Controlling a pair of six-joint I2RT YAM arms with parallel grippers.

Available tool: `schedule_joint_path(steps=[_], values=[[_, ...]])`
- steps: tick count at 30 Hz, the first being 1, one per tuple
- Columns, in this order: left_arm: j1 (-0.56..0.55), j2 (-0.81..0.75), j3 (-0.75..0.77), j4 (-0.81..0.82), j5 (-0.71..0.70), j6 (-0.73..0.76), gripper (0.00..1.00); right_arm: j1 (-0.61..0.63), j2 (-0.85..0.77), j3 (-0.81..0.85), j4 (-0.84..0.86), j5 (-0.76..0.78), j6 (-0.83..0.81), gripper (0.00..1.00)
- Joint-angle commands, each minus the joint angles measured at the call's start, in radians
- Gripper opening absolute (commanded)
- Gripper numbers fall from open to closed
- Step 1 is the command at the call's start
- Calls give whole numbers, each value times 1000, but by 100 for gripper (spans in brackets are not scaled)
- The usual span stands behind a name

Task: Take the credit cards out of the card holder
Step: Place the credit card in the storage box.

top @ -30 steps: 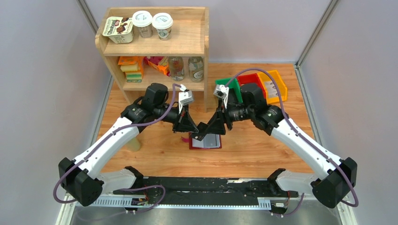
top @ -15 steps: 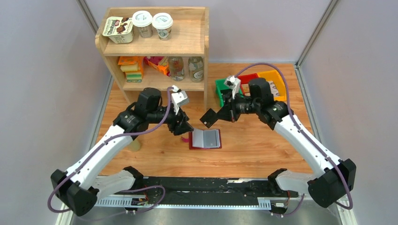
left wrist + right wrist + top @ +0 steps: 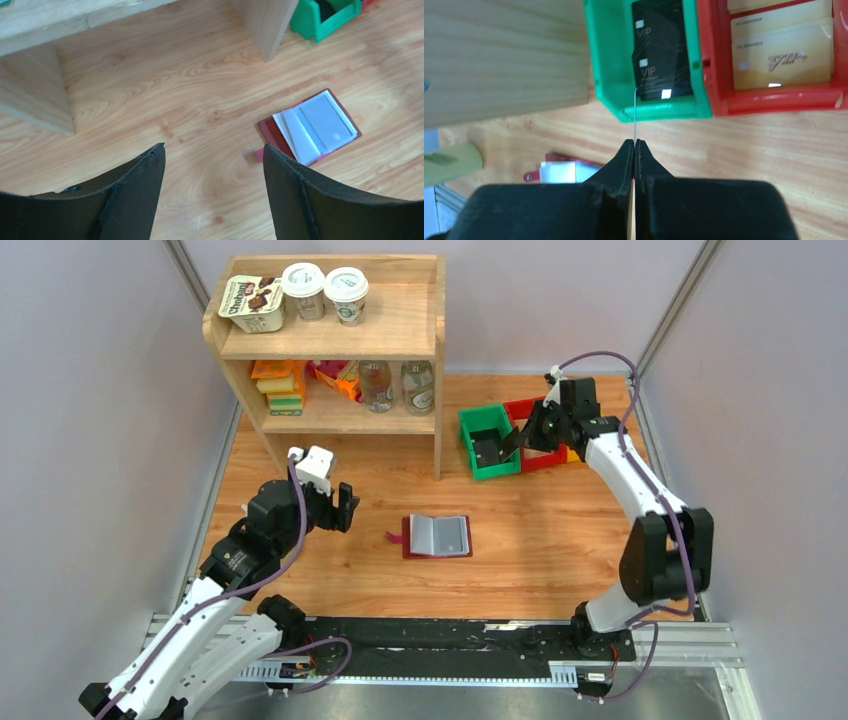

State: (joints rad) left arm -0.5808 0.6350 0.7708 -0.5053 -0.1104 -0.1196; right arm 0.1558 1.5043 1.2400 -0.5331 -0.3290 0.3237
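Two arms work apart on the wooden table (image 3: 560, 540): the right gripper (image 3: 634, 142), jaws pinched shut on a thin card (image 3: 635, 117) (seen edge-on), hangs above the green bin (image 3: 596, 60); the left gripper (image 3: 214, 150) gapes empty near the card holder (image 3: 437, 536), lying open mid-table.

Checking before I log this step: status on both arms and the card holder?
Left fingers open, empty. Right fingers shut on a credit card, above the green bin. Card holder lies open, nothing over it.
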Motion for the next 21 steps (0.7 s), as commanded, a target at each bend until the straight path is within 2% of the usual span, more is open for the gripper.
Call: schedule_joint_path(steps=[1,10,15,21], values=[[2,-23,-27,17,-103,-48,79,-1,153,139,76,59,63,0],[2,-9,-65,71,15,-158,79,37,430,303,166,-18,126,0],[2,70,-68,142,139,-228,89,53,482,354,111,46,138,7],[1,208,-38,189,253,-301,89,53,393,348,18,220,124,44]])
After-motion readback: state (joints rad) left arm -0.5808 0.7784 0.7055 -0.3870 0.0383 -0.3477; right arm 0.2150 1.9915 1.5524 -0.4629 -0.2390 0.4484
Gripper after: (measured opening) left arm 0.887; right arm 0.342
